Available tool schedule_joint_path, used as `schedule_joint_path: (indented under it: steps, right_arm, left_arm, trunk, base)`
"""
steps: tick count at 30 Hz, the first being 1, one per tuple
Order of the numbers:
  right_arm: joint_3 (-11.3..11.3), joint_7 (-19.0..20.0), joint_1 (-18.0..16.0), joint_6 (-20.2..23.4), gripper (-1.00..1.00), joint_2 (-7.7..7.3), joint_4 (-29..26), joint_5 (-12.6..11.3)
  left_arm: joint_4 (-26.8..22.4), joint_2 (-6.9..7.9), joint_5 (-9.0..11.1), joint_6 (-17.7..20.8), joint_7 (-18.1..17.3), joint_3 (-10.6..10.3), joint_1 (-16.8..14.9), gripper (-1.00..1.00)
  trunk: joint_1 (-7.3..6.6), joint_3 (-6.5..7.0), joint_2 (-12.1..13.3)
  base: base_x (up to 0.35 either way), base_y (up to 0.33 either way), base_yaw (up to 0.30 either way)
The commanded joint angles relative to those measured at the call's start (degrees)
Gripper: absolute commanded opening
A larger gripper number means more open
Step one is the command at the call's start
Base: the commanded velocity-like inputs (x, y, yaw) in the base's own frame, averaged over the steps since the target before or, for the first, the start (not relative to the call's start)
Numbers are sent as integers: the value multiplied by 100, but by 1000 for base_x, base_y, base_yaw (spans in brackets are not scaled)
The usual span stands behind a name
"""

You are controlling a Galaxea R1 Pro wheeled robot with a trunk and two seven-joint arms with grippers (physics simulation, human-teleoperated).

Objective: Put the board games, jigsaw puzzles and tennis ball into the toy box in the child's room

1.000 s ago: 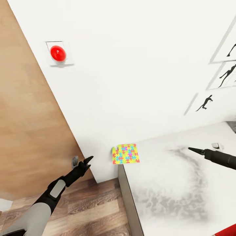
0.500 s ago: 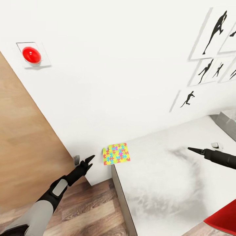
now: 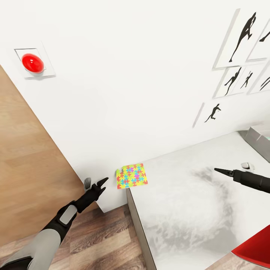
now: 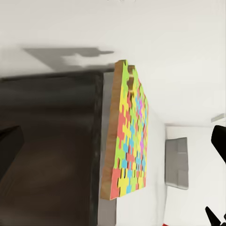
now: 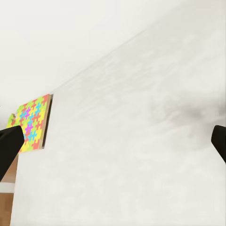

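Two empty hands, left hand (image 3: pixel 100 183) open beside jigsaw puzzle (image 3: pixel 131 175), right hand (image 3: pixel 219 171) open above table (image 3: pixel 187 210).

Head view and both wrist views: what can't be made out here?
- Toy box: cut off by the head view's right edge, contents unseen.
- Left gripper: dark and foreshortened, opening unclear.
- Right gripper: seen side-on as one point.
- Red object: cropped at the corner, unidentifiable.
- Jigsaw puzzle: blurred print.

A jigsaw puzzle (image 3: pixel 132 176) lies flat on the table (image 3: pixel 187 210) at its far left corner, against the wall. The toy box (image 3: pixel 258 140) sits at the table's far right edge, below the pictures (image 3: pixel 240 60) on the wall
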Motion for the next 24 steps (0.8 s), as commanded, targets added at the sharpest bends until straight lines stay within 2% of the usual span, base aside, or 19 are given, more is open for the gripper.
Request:
schedule_joint_path:
  steps: [1, 14, 17, 24]
  right_arm:
    - [-3, 5, -3, 34, 100, -1, -4, -19]
    - [-2, 5, 98, 34, 100, 7, -134, -16]
    - [-6, 3, 145, 34, 100, 10, -191, -18]
    - [-9, 2, 184, 34, 100, 15, -248, -14]
  left_arm:
    - [4, 2, 31, 50, -9, 13, -4, 100]
    - [47, 4, 29, 47, 150, 21, -86, 100]
    - [182, -6, 40, -3, 407, 36, -212, 100]
    - [417, -32, 66, -179, 713, 59, -391, 100]
  trunk:
    - [3, -9, -10]
    - [3, -9, -10]
    - [3, -9, -10]
    - [3, -9, -10]
  base:
    - [0, 0, -4]
    - [0, 0, -1]
    - [0, 0, 0]
    - [0, 0, 0]
